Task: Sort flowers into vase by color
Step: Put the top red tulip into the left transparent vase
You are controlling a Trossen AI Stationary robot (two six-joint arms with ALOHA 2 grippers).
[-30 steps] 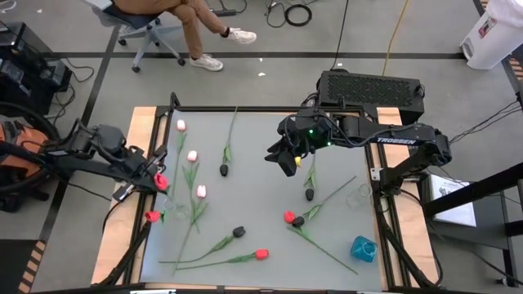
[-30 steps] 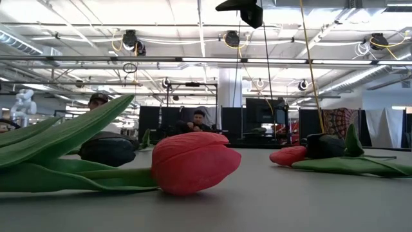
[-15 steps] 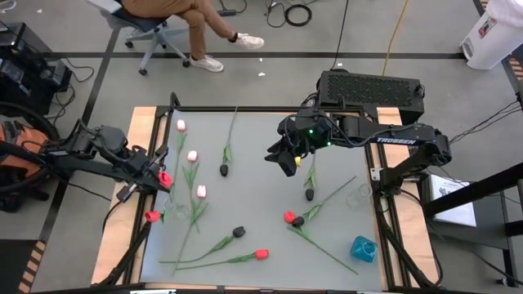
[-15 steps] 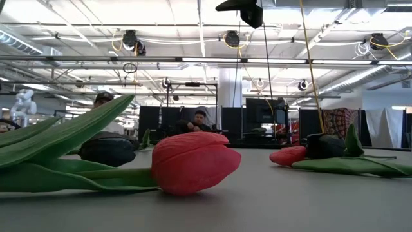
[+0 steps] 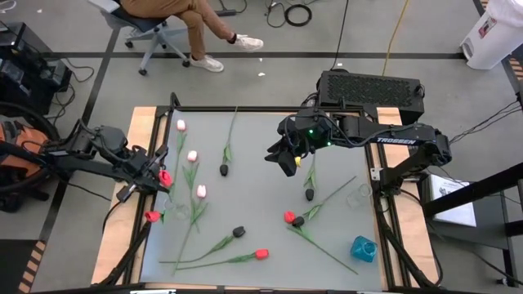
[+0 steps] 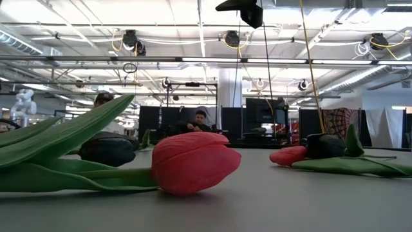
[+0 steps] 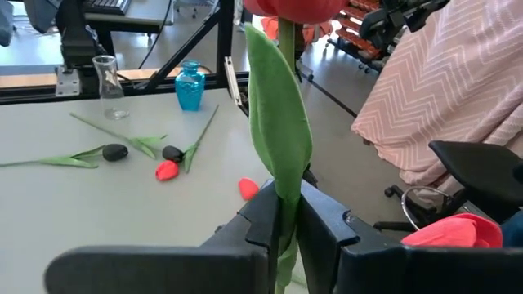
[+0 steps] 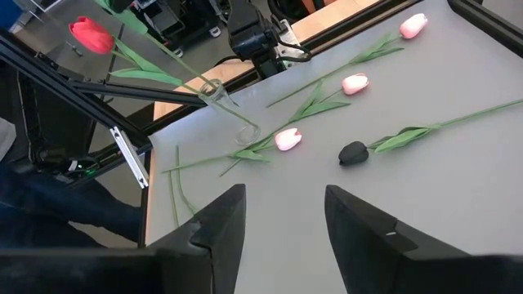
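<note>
My left gripper (image 5: 155,175) is clenched on the stem of a red tulip (image 5: 166,178) at the table's (image 5: 245,196) left edge. In my left wrist view the stem and its leaf rise straight up between the two fingers, with the head above them. From overhead the head sits just beside the fingers, so I judge the tulip's long axis to be close to upright. The clear vase (image 8: 230,111) that I take to be its target stands near this gripper, a little further toward the front of the table along the same left edge. It already holds one red tulip, whose stem leans out past the table edge. The next move therefore turns on bringing the stem's lower end over that narrow mouth, and my left arm is by far the nearer one. My right gripper (image 5: 283,160) hangs over the middle back of the table, well apart from that vase, fingers spread and empty. By my count there are twelve tulips. Four are red: one in my grip, one in the vase and two lying flat toward the front. Three pink ones lie in a line down the left side. Four black ones are scattered across the middle and right, and a yellow one shows partly under my right gripper. There are three vases: the clear one beside me, a second clear vase (image 5: 357,196) near the right edge, and a blue vase (image 5: 364,249) at the front right corner. Those last two look empty from above.
</note>
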